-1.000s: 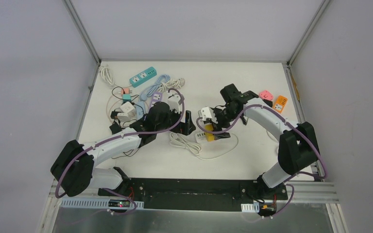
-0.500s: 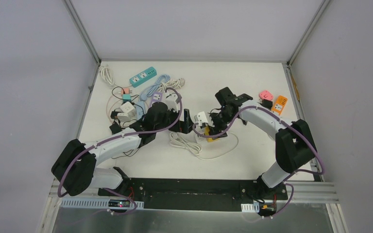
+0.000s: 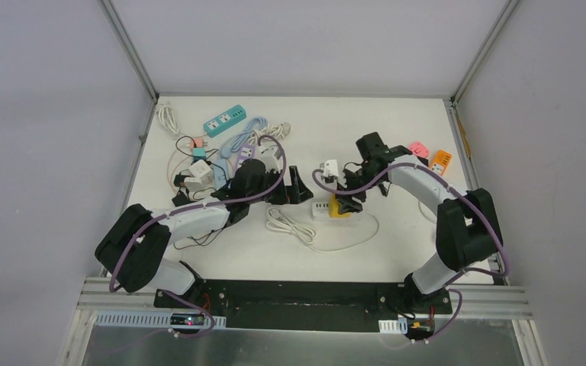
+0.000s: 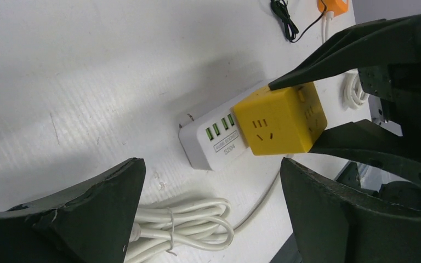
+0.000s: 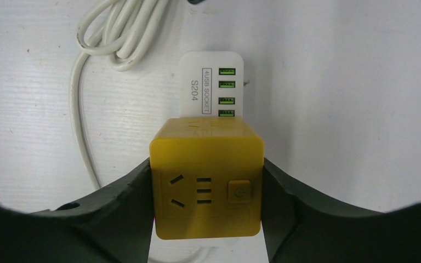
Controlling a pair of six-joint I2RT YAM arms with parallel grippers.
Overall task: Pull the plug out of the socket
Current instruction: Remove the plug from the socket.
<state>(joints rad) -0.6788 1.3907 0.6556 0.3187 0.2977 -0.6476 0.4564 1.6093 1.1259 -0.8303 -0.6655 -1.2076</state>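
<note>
A yellow cube plug sits plugged into the top of a white USB socket block that lies on the white table. My right gripper (image 5: 206, 164) is shut on the cube, one finger pressed against each side. In the top view the socket (image 3: 341, 208) and plug (image 3: 320, 208) sit mid-table under the right gripper (image 3: 345, 200). My left gripper (image 3: 296, 187) stands open just left of the socket. In the left wrist view its jaws (image 4: 208, 164) stand wide apart in front of the plug (image 4: 214, 139) and the socket (image 4: 277, 120), touching neither.
A tied coil of white cable (image 3: 290, 223) lies in front of the socket. A teal power strip (image 3: 223, 120), a blue cable (image 3: 244, 137) and small adapters (image 3: 201, 171) crowd the back left. Pink (image 3: 417, 149) and orange (image 3: 441, 160) adapters sit at the back right.
My right gripper has come down over the yellow plug and narrowed until its fingers press the cube's sides. The left gripper stays open and has edged a little nearer the socket.
</note>
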